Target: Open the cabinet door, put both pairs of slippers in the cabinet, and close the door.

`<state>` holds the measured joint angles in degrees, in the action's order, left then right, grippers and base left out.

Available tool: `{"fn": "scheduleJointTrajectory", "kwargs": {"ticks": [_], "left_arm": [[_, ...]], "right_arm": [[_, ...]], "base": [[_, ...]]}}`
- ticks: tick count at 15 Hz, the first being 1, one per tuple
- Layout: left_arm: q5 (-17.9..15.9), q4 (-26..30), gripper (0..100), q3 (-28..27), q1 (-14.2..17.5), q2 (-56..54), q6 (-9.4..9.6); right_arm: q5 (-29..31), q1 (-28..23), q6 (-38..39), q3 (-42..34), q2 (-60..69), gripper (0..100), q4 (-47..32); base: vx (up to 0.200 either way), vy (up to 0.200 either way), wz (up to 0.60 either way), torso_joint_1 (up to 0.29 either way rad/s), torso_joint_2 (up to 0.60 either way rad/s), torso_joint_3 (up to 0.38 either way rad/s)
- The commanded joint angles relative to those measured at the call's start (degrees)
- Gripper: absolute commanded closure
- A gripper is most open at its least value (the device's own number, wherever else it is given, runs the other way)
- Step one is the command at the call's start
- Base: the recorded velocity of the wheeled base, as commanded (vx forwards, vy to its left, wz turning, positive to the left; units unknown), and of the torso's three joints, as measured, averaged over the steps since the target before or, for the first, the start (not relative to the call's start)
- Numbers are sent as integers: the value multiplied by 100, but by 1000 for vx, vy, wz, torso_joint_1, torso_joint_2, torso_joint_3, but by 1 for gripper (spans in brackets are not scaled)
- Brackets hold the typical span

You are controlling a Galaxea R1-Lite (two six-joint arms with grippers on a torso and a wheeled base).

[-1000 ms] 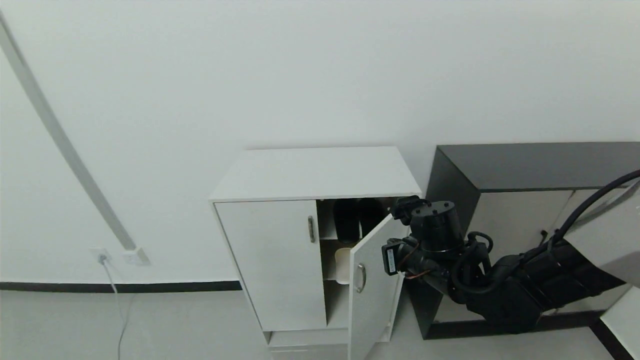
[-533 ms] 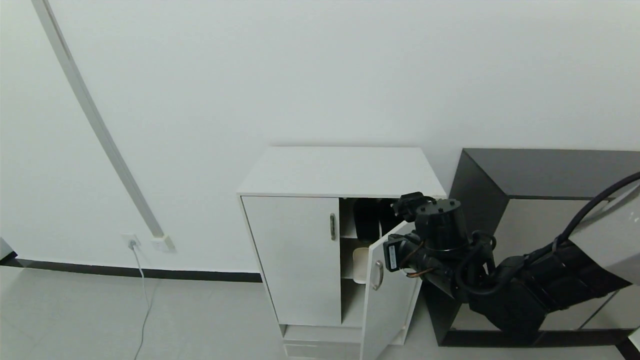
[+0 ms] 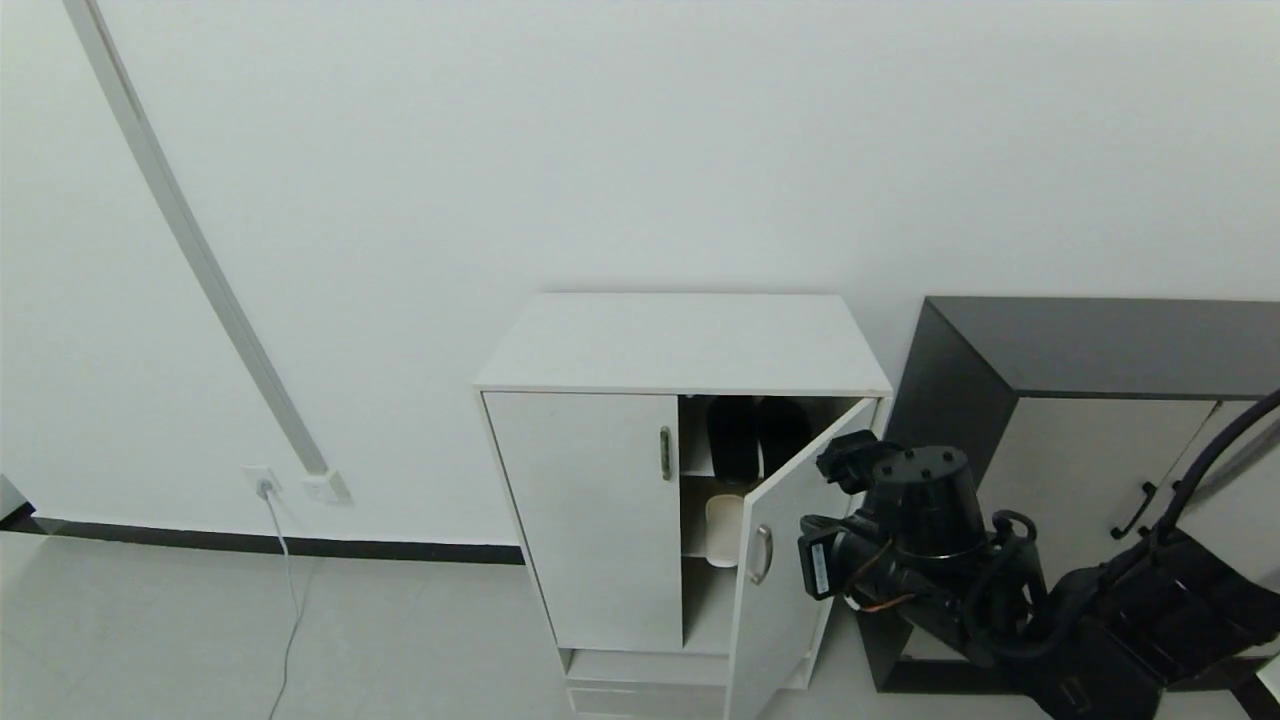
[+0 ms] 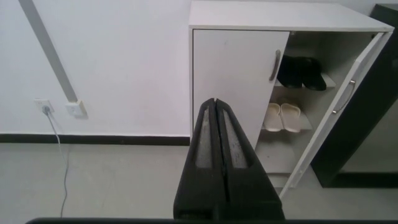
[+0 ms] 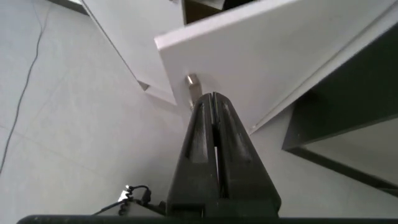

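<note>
We note right door [image 3: 790, 575] ajar, swung partway across opening; gap to shut left door [image 3: 585, 520] wide. Black slippers [image 3: 735, 440] occupy top shelf, pale slippers [image 3: 722, 528] middle shelf; lowest compartment [image 3: 705, 605] offers room. Dark cabinet [image 3: 960, 350] stands close on right door's hinge side. We see open floor [image 3: 400, 640] leftward of left door, cable [image 3: 280, 535] trailing down near wall.
</note>
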<state>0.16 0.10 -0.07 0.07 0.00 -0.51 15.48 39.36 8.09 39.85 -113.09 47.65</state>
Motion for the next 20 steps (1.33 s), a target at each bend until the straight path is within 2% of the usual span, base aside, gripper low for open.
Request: {"fn": "scheduleJointTrajectory", "kwargs": {"ticks": [1,4,8,20], "left_arm": [[-7,-1,100,-1,-7,9,-2],[2,-1,100,-1,1,0,-10],[2,-1,100,-1,1,0,-10],[2,-1,100,-1,1,0,-10]], "right_arm": [[-1,28,-1,-223,15,100,69],[-10,36,-27,-417,-20,100,262],[-124,71,-27,-399,-196,100,280],[-151,-227,-36,919,-1619,100,789]], "base": [[200,0,0,2,7,2],[200,0,0,-5,-2,4],[0,0,0,0,0,0],[0,0,0,0,0,0]]}}
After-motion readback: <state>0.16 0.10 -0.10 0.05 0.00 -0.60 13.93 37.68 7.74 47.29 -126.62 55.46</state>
